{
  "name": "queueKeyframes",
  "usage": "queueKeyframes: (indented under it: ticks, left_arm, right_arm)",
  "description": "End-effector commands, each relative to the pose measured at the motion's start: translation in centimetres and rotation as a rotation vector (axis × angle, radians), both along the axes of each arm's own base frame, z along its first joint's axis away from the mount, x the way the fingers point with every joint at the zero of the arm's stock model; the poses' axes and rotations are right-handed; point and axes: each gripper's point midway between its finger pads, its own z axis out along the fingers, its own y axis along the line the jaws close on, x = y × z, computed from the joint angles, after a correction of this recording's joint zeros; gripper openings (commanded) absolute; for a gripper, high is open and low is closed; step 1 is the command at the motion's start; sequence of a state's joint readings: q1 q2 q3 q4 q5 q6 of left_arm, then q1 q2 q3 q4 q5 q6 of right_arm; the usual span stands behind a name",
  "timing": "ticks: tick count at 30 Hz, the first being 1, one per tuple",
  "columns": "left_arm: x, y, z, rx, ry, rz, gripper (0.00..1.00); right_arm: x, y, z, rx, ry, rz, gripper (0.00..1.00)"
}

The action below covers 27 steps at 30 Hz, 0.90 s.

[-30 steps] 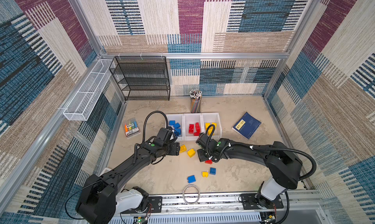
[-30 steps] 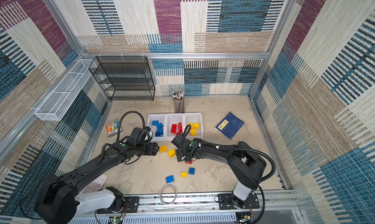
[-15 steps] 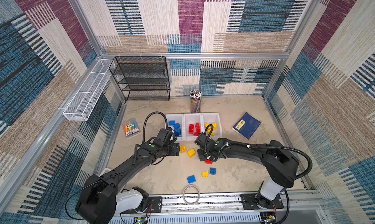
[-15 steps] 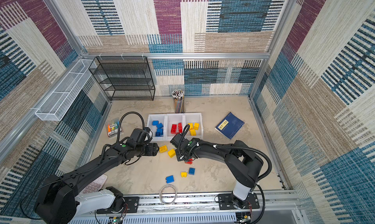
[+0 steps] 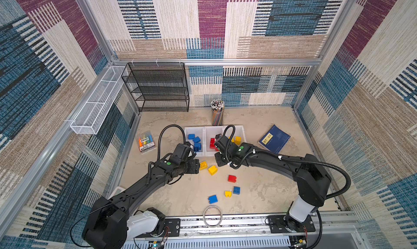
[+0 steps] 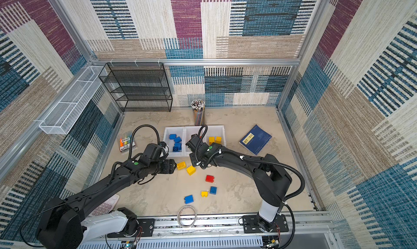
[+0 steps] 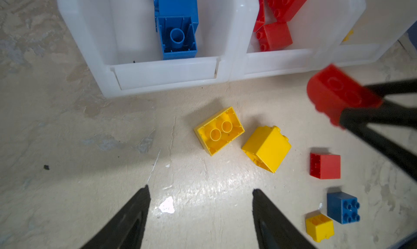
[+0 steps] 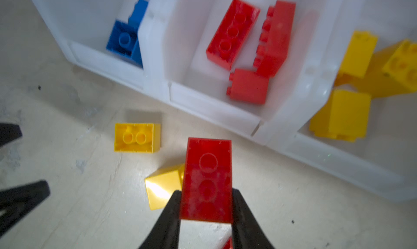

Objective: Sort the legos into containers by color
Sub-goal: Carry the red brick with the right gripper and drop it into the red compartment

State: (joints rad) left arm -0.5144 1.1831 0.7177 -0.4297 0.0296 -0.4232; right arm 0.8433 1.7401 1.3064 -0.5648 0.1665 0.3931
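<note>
A: Entry. Right gripper [image 8: 206, 192], state?
B: Clamped on a red oblong brick [image 8: 207, 169], one finger on each long side. The brick sticks out past the fingertips and looks lifted off the table [image 5: 259, 191]. It is blurred in the left wrist view.
A: Its position relative to the bins?
B: Just in front of the low front lip of the middle bin [image 7: 277, 63], not inside it. In the right wrist view it overlaps a yellow square brick [image 8: 162, 187] lying on the table.
A: Left gripper [image 7: 200, 189]?
B: Jaws apart, nothing between them. It hovers near a yellow upturned brick [image 7: 218, 130], hollow side up, which lies just beside the yellow square brick.
A: Bin contents?
B: Three white bins in a row, side by side. Blue-brick bin [image 7: 164, 74]: blue only. Middle bin: red only, three counted in the right wrist view. Yellow-brick bin [image 8: 338, 160]: yellow only.
A: Loose pieces on the table?
B: Besides the two yellows: a red square brick [image 7: 325, 166], a blue studded brick [image 7: 343, 207] with a small yellow brick [image 7: 319, 227] just beside it, and a second blue brick [image 5: 212, 199] nearer the robot bases, apart from the rest
</note>
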Motion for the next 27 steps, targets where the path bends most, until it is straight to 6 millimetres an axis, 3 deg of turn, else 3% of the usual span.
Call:
queueKeyframes:
  ticks: [1, 4, 9, 12, 14, 16, 21, 27]
  left_arm:
    - [-0.4, 0.2, -0.3, -0.015, 0.013, 0.024, 0.75]
    - [-1.0, 0.2, -0.6, -0.036, 0.023, 0.031, 0.75]
    - [-1.7, 0.3, -0.8, -0.056, 0.035, 0.032, 0.75]
    - [-2.0, 0.4, -0.9, -0.053, 0.036, 0.029, 0.75]
    - [-2.1, 0.4, -1.0, -0.056, 0.038, 0.027, 0.75]
    - [-2.0, 0.3, -1.0, -0.062, 0.036, 0.024, 0.75]
    - [-1.7, -0.3, -1.3, -0.072, 0.047, 0.009, 0.75]
    - [-1.0, -1.3, -2.0, -0.066, 0.076, -0.036, 0.75]
  right_arm:
    - [2.9, 0.3, 1.5, -0.010, -0.075, 0.027, 0.31]
    - [5.4, 0.4, 1.6, 0.008, -0.084, 0.013, 0.31]
    - [7.4, 1.1, 1.0, 0.032, -0.076, 0.009, 0.32]
    - [7.8, 1.3, 0.7, 0.029, -0.069, -0.001, 0.53]
    - [7.8, 1.2, 0.8, 0.033, -0.070, -0.009, 0.67]
    - [7.7, 1.0, 1.2, 0.038, -0.075, -0.015, 0.73]
    - [6.8, 0.2, 2.1, 0.059, -0.078, -0.036, 0.75]
    - [3.9, -1.6, 2.6, 0.137, -0.050, -0.079, 0.76]
